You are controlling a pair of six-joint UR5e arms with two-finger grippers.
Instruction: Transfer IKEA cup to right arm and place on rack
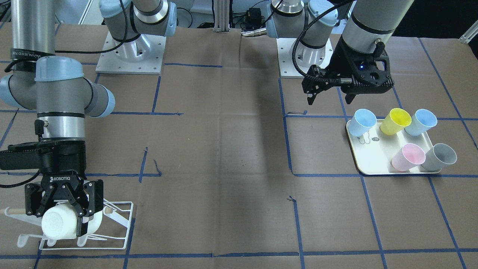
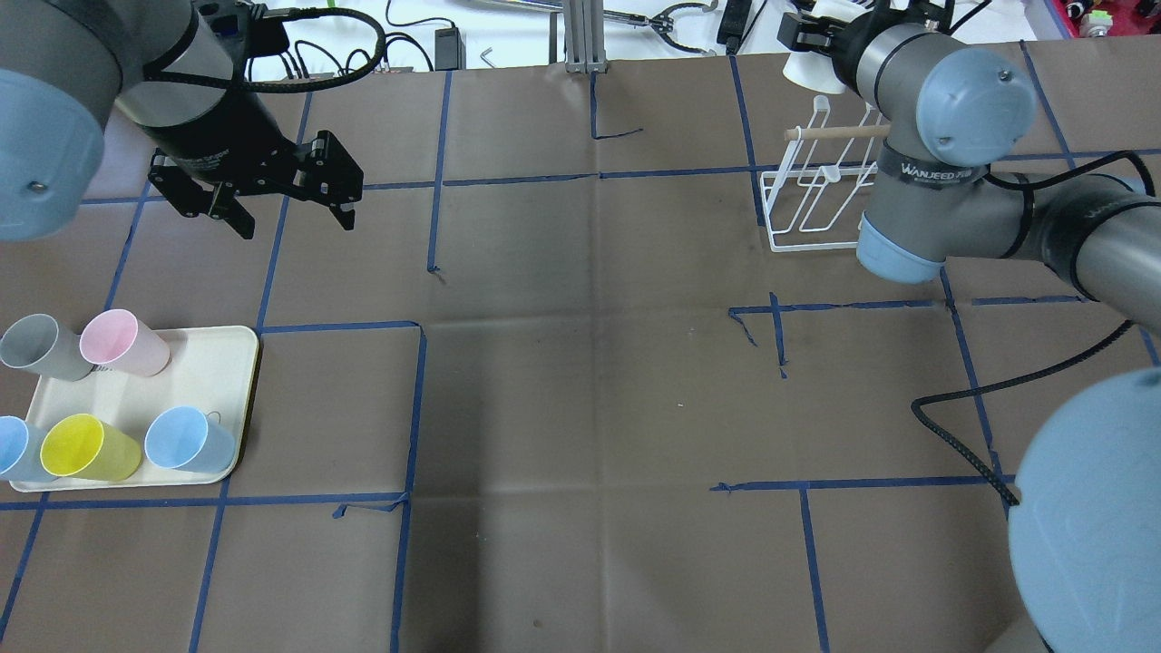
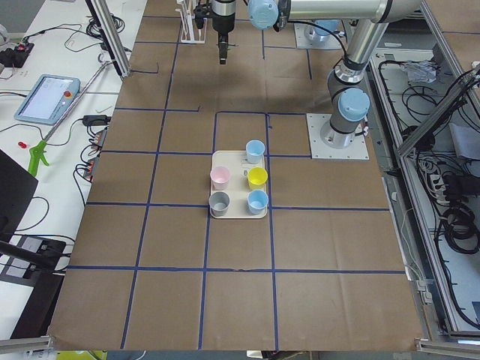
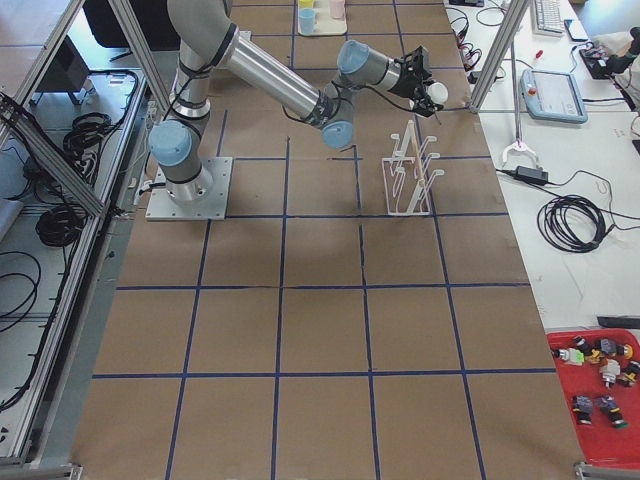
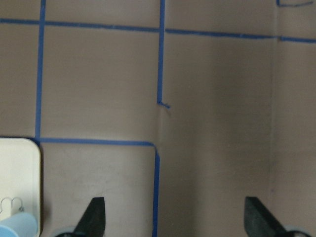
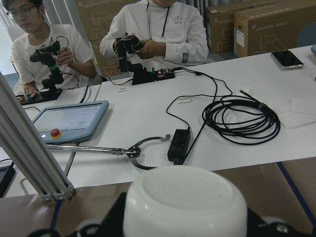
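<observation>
My right gripper (image 1: 59, 213) is shut on a white cup (image 1: 56, 224), held on its side with its base toward the operators' side. The cup fills the bottom of the right wrist view (image 6: 185, 205). It hangs at the white wire rack (image 1: 115, 220), by the wooden handle (image 2: 839, 132). I cannot tell whether it touches a prong. In the overhead view the gripper (image 2: 807, 32) and cup (image 2: 803, 68) are at the rack's (image 2: 816, 204) far end. My left gripper (image 1: 329, 98) is open and empty, above the table beyond the tray; it also shows in the overhead view (image 2: 295, 222).
A cream tray (image 1: 373, 157) on the left arm's side holds several cups: two pale blue, a yellow (image 1: 395, 121), a pink (image 1: 407, 157) and a grey (image 1: 440, 157). The right arm's wrist (image 2: 961, 136) hangs at the rack. Two people sit at a white bench beyond the table (image 6: 153, 34).
</observation>
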